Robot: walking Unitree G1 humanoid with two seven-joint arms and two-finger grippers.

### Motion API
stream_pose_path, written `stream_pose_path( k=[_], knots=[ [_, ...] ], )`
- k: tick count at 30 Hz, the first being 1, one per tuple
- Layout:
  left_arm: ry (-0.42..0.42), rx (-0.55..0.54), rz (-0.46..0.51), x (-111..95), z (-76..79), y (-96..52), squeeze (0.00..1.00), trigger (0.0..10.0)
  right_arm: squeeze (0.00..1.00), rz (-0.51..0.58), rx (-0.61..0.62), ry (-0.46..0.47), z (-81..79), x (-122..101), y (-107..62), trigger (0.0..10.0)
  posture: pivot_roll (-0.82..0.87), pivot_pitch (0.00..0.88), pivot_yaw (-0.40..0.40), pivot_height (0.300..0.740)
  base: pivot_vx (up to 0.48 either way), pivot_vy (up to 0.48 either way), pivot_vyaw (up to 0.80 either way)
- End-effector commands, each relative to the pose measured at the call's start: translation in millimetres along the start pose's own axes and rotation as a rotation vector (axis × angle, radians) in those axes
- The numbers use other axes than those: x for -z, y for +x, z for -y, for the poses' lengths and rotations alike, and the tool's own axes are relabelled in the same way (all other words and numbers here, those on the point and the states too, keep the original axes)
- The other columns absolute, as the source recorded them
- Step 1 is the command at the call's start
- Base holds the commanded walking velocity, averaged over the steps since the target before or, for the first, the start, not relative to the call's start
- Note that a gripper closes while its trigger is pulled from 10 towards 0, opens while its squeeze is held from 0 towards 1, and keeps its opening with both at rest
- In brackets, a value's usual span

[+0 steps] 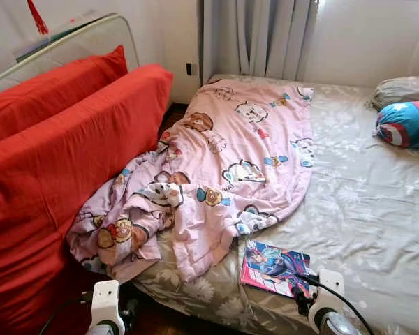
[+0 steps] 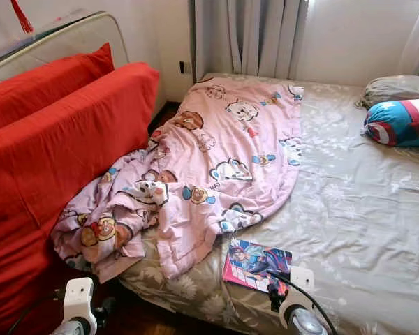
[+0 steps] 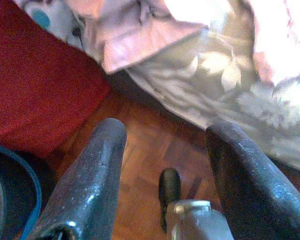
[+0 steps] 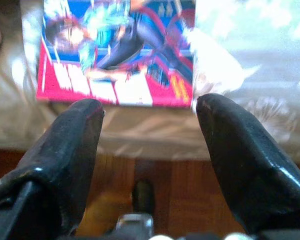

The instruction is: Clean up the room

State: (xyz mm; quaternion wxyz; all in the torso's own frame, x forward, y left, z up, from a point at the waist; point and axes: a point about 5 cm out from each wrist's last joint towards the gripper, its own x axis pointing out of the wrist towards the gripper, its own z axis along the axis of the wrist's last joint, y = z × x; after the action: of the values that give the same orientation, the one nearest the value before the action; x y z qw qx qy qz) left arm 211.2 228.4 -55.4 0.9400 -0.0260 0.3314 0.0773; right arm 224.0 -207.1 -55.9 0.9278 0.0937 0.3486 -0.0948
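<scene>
Right pincer (image 4: 150,115), blurred comic book (image 4: 117,50)

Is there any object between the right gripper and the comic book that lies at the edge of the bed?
Nothing visible. The right gripper is open and points at the comic book, which lies flat on the grey floral sheet with only bare sheet before it. The pink blanket lies apart, toward the robot's left.

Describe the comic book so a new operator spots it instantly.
Start at the bed with the grey floral sheet. Follow its near edge to just past the rumpled pink cartoon blanket. The comic book lies flat there, the only glossy, hard-edged thing, with a pink and blue cover.
</scene>
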Motion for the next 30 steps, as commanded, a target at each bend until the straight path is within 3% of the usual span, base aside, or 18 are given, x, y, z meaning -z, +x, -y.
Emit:
stream_pose_path(
  k=[1,9,10,11,12,13,18,19,20,21,22,24,28,30],
  knots=[
    [-0.03,-0.004,0.035,-2.3,-1.6,-0.6,0.0,10.0,0.0,0.052,0.017,0.037,-0.6,-3.3,-0.4,10.0,0.0,0.0,0.009,0.74,0.0,0.0,0.0],
    [-0.029,0.004,0.181,-15.4,-2.3,-2.5,0.0,10.0,0.0,0.179,0.023,0.076,-1.5,-13.1,-2.3,10.0,0.01,0.0,0.009,0.74,0.0,0.0,0.0],
    [-0.002,0.008,0.261,-41.2,-3.1,3.2,0.0,10.0,0.0,0.194,0.025,0.085,-1.1,-13.9,-2.7,10.0,0.02,0.0,0.007,0.74,0.0,0.0,0.0],
    [0.04,0.016,0.56,-119.1,-2.2,6.5,0.0,10.0,0.0,0.219,0.026,0.094,-0.1,-15.8,-3.4,10.0,0.02,0.0,0.002,0.74,0.0,0.0,0.0],
    [0.047,0.02,0.642,-140.9,-1.2,4.8,0.0,10.0,0.0,0.227,0.027,0.094,0.3,-16.5,-3.6,10.0,0.02,0.0,0.001,0.74,0.0,0.0,0.0],
    [0.045,0.028,0.71,-159.0,0.5,2.3,0.0,10.0,0.0,0.24,0.024,0.09,0.4,-17.8,-3.9,10.0,0.02,0.0,0.0,0.74,0.0,0.0,0.0],
    [0.034,0.095,0.827,-194.9,14.0,-4.2,0.0,10.0,0.0,0.302,0.036,0.113,2.0,-22.4,-5.8,10.0,0.0,0.0,-0.003,0.74,0.0,0.0,0.0],
    [0.032,0.105,0.829,-203.4,15.8,-4.1,0.0,10.0,0.0,0.381,0.044,0.089,3.7,-47.6,-2.9,10.0,0.0,0.0,-0.003,0.74,0.0,0.0,0.0],
    [0.032,0.105,0.829,-203.4,15.8,-4.1,0.0,10.0,0.0,0.381,0.044,0.089,3.7,-47.6,-2.9,10.0,0.0,0.0,-0.003,0.74,0.0,0.0,0.0],
    [0.047,0.12,0.837,-215.5,18.7,-4.7,0.0,10.0,0.0,0.571,0.028,0.038,3.6,-116.5,-1.0,10.0,-0.01,0.0,-0.002,0.74,0.0,0.0,0.0],
    [0.062,0.126,0.845,-219.1,20.1,-5.3,0.0,10.0,0.0,0.66,0.012,0.019,2.1,-150.7,-4.1,10.0,-0.01,0.0,-0.002,0.74,0.0,0.0,0.0],
    [0.098,0.14,0.88,-233.0,25.8,-7.9,0.0,10.0,0.0,0.785,-0.04,-0.027,-7.9,-191.3,-12.6,10.0,-0.01,0.0,-0.002,0.74,0.0,0.0,0.0],
    [0.095,0.15,0.894,-239.3,28.7,-9.7,0.0,10.0,0.0,0.811,-0.055,-0.03,-12.4,-199.3,-14.9,10.0,-0.01,0.0,-0.001,0.74,0.0,0.0,0.0],
    [0.072,0.158,0.893,-239.4,29.4,-10.2,0.0,10.0,0.0,0.902,-0.072,-0.005,-18.0,-215.3,-22.9,10.0,-0.02,0.0,0.002,0.74,0.0,0.0,0.0]
  ],
)
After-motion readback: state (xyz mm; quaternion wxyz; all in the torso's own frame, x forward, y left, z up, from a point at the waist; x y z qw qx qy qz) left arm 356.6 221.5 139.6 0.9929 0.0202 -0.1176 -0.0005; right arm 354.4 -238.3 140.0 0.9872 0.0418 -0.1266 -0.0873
